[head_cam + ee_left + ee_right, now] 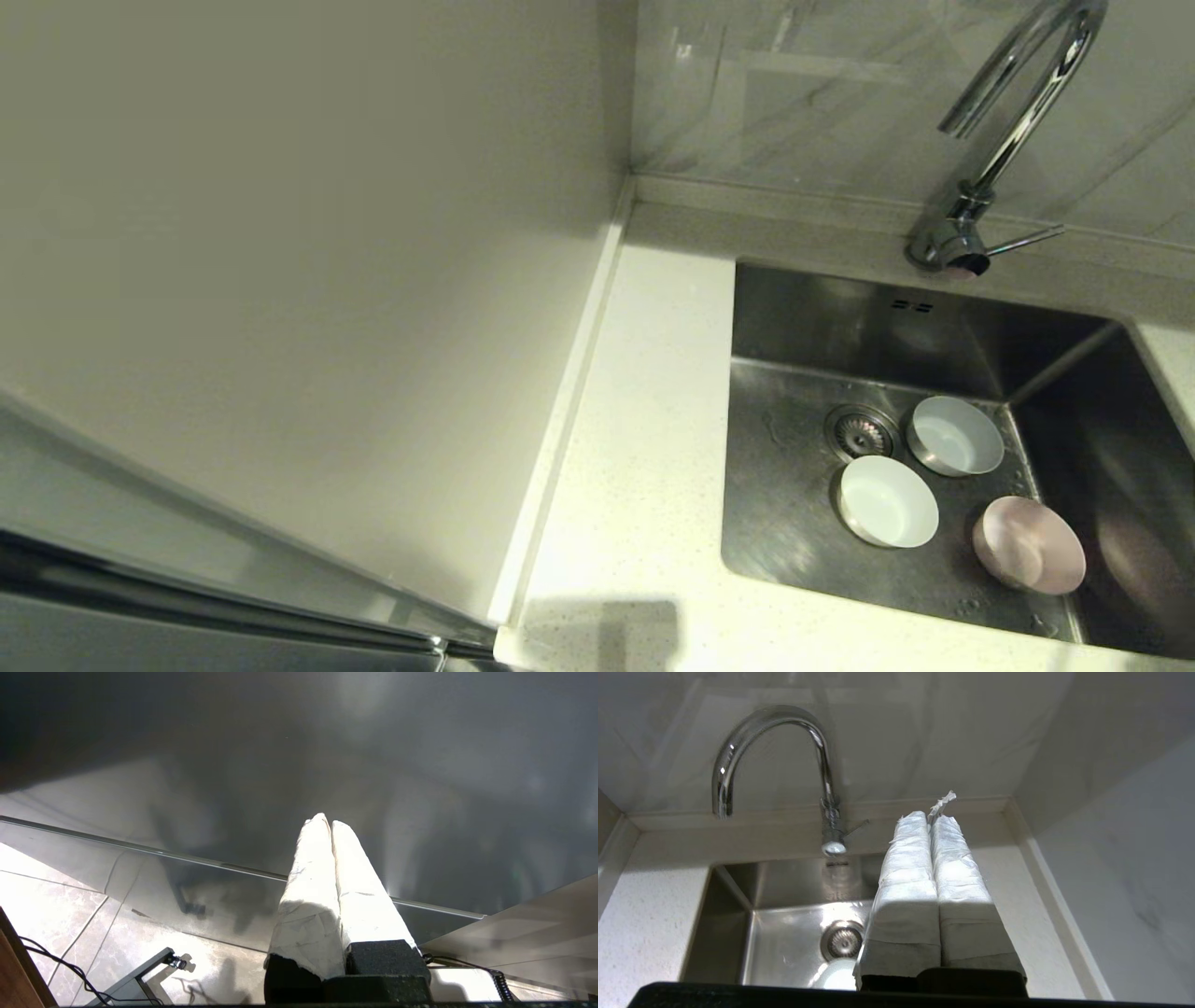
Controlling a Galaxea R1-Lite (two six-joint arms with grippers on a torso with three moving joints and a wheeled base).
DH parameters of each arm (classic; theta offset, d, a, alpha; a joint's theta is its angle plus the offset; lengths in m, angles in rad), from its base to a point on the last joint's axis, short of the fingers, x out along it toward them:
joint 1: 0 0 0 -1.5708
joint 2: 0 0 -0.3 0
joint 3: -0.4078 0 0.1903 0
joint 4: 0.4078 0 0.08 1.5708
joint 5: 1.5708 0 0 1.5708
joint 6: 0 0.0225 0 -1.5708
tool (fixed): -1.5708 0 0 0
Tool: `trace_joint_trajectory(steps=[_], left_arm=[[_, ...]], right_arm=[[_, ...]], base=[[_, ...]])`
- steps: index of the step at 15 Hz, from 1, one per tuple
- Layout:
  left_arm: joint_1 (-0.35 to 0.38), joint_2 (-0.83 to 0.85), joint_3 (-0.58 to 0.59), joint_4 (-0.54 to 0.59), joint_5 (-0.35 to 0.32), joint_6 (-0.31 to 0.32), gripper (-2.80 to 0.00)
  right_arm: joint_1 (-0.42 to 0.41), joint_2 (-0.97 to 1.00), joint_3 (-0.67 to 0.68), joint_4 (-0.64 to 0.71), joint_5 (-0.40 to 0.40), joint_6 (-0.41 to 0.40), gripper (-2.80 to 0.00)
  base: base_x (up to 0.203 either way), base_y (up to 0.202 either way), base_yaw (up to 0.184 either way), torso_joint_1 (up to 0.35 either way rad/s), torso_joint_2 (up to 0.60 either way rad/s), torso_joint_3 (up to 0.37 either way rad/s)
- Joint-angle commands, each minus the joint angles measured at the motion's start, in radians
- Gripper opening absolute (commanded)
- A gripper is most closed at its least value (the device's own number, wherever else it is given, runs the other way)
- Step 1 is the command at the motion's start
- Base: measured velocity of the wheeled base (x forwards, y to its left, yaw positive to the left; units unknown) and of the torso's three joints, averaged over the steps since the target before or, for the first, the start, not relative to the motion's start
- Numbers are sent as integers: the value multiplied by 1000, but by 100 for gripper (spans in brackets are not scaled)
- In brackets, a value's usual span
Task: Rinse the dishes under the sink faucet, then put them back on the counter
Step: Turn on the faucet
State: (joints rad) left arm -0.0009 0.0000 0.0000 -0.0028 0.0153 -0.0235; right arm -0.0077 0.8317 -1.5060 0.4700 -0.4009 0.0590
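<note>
Three bowls are seen on the floor of one steel sink (794,523): one white bowl (888,501), one grey-blue bowl (955,435), one pink bowl (1029,557). One faucet (1004,140) is mounted behind. The right gripper (930,817) is held above the sink, fingers pressed together, empty. The left gripper (325,823) is parked over floor tiles, likewise closed.

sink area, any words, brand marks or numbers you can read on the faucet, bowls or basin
None: no readable text shows in any view.
The faucet, the sink and the three bowls, grey-blue, white and pink, carry no visible print.
</note>
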Motion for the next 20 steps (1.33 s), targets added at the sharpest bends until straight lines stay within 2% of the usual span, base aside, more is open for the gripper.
trace_joint_trajectory(steps=[1, 5, 9, 12, 16, 20], left_arm=[[1, -3, 0, 0, 0, -1, -280], [0, -3, 0, 0, 0, -1, -280], [0, -4, 0, 0, 0, -1, -280], [1, -3, 0, 0, 0, -1, -280], [1, -3, 0, 0, 0, -1, -280], [0, -3, 0, 0, 1, -1, -280]], right_arm=[[0, 154, -15, -69, 5, -4, -280], [4, 413, -38, -214, 13, -29, -280], [6, 617, -43, -341, 15, 2, -280], [6, 761, -101, -466, 14, 2, -280], [4, 914, -230, -492, -16, 3, -280], [-1, 940, -227, -492, -79, 2, -280]], base=[[0, 0, 0, 0, 0, 0], [0, 0, 0, 0, 0, 0], [0, 0, 0, 0, 0, 0], [0, 0, 0, 0, 0, 0], [0, 0, 0, 0, 0, 0], [0, 0, 0, 0, 0, 0]])
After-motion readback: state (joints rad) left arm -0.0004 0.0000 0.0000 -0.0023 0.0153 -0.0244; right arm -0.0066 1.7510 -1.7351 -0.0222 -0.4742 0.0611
